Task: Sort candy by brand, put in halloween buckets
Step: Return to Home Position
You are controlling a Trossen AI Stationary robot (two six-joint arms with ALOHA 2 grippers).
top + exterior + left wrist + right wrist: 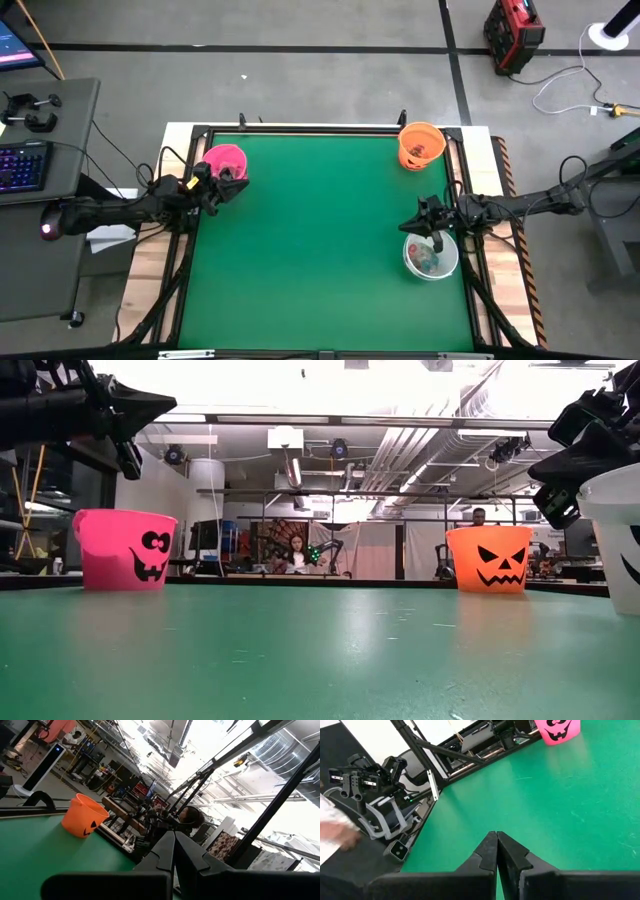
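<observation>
The left arm [110, 212] and right arm [530, 203] are showing as slim, matte-black jointed tubes, each trailing a thin dark cable that is arching behind its claw. The left claw [240, 187] and right claw [415, 222] are tapering into wedge fingers [489, 851] (stepped along the outer edges).

Our left arm [120, 210] reaches in from the left, our right arm [530, 202] from the right. Our left gripper [236, 186] and right gripper [420, 222] both press their fingers together.
</observation>
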